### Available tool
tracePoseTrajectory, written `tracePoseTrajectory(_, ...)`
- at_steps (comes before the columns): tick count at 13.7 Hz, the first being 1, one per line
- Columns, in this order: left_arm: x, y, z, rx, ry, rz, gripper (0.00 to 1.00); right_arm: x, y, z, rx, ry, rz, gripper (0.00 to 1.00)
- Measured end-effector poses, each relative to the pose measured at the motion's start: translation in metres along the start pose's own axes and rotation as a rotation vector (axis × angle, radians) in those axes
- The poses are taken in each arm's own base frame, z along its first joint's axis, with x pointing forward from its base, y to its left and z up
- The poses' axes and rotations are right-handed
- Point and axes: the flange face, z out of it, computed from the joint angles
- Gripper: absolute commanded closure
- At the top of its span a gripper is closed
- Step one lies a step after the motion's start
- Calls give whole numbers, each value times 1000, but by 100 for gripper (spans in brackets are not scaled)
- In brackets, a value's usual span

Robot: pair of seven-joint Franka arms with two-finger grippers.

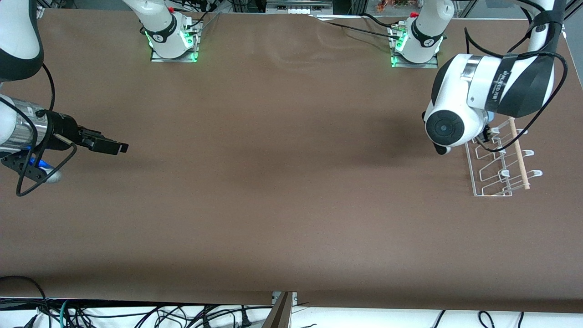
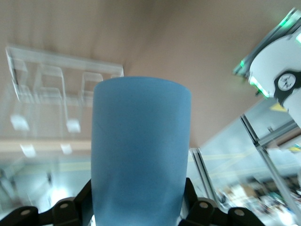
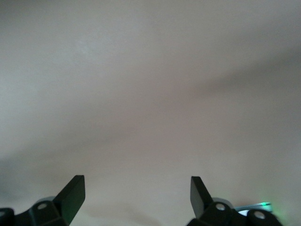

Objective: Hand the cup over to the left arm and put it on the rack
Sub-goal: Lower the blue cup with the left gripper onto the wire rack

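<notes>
My left gripper [image 2: 138, 203] is shut on the light-blue cup [image 2: 141, 155], one black finger on each side of its lower body. In the front view the left arm's wrist [image 1: 448, 125] hangs over the end of the white wire rack [image 1: 498, 169] that lies farther from the front camera and hides the cup. The rack also shows in the left wrist view [image 2: 61, 80], past the cup, blurred. My right gripper [image 1: 119, 146] is open and empty over bare table at the right arm's end; its fingers [image 3: 75, 190] stand wide apart.
The rack's wooden dowel [image 1: 519, 152] runs along its side toward the table edge. Both arm bases [image 1: 172, 38] [image 1: 416, 43] with green lights stand along the table's edge farthest from the front camera. Cables [image 1: 136, 314] lie below the nearest edge.
</notes>
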Motion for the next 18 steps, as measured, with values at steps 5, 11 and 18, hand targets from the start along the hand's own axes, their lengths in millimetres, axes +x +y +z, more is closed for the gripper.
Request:
tracePoseTrajectory(5, 29, -23, 75, 50, -311, -106, 100, -30, 24, 19, -78, 106, -144, 1)
tracePoseTrajectory(11, 47, -25, 127, 82, -377, -171, 100, -63, 59, 37, -175, 165, -371, 1)
tracePoseTrajectory(18, 59, -29, 159, 138, -356, -211, 99, -56, 79, 28, -173, 170, -421, 1)
